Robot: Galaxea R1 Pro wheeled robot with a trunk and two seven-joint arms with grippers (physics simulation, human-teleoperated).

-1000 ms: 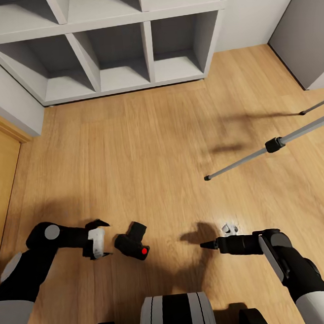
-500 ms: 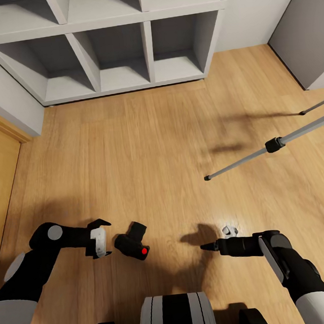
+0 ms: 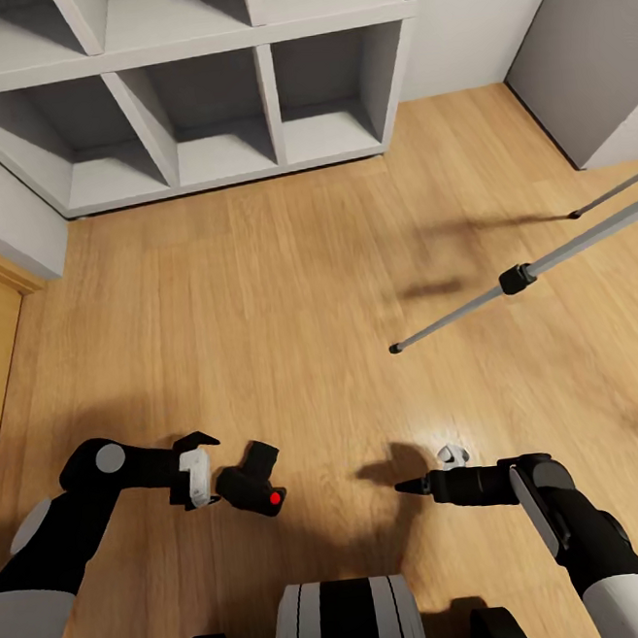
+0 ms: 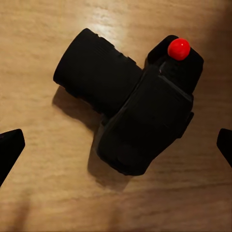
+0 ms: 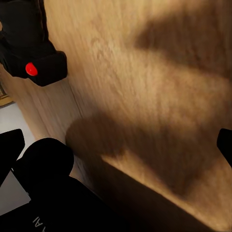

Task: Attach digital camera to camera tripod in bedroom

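The digital camera point(image 3: 249, 482) lies on the wood floor, black, its red button point(image 3: 274, 500) turned towards me. My left gripper point(image 3: 209, 468) is open just left of it, fingertips almost level with the camera body. In the left wrist view the camera point(image 4: 135, 111) lies between and just beyond the two fingertips point(image 4: 10, 145). My right gripper point(image 3: 405, 486) hovers low over the floor to the right, open and holding nothing; its wrist view catches the camera point(image 5: 29, 43) at a distance. Two silver legs of the camera tripod point(image 3: 510, 281) slant in from the right; its head is out of view.
Grey cube shelving point(image 3: 268, 90) stands against the far wall. A small white-grey object point(image 3: 451, 455) lies on the floor by my right gripper. A tripod foot point(image 3: 396, 349) rests ahead of my right arm. My own base point(image 3: 344, 624) is at the near edge.
The whole head view has shifted, so my viewpoint moved. My left gripper has closed the gap to the digital camera, which now lies right at its fingertips. The right gripper has kept its pose.
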